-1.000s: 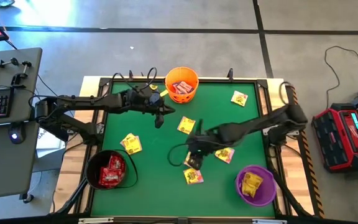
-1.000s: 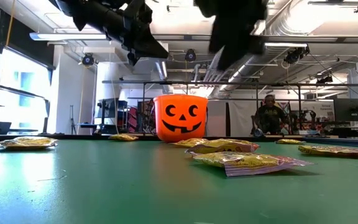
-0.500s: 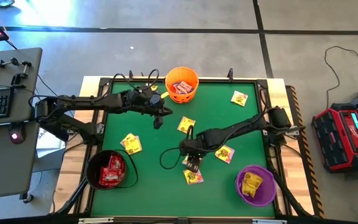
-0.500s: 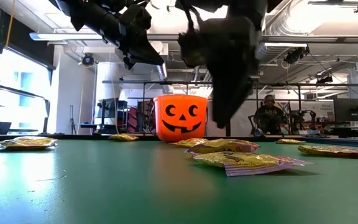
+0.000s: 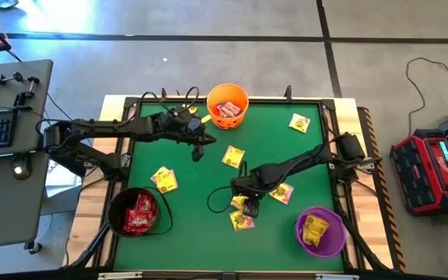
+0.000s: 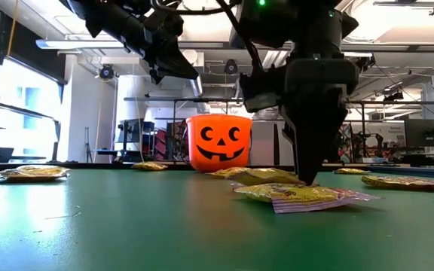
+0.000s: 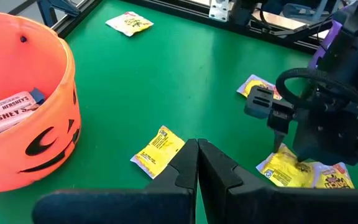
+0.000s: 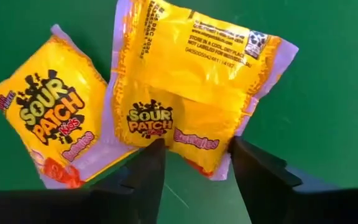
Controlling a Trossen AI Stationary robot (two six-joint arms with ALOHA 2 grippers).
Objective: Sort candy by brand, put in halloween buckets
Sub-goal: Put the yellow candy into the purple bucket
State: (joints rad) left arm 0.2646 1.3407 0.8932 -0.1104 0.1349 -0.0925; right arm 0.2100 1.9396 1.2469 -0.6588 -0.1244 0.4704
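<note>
Currently right pincer points straight down, fingers open astride a yellow packet; left pincer hovers closed.

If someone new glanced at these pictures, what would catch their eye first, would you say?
Likely the right gripper, open and down over two overlapping yellow Sour Patch packets near the middle of the green table. Then the three buckets: orange at the far edge, black with red candy and purple with yellow candy at the near corners.
</note>
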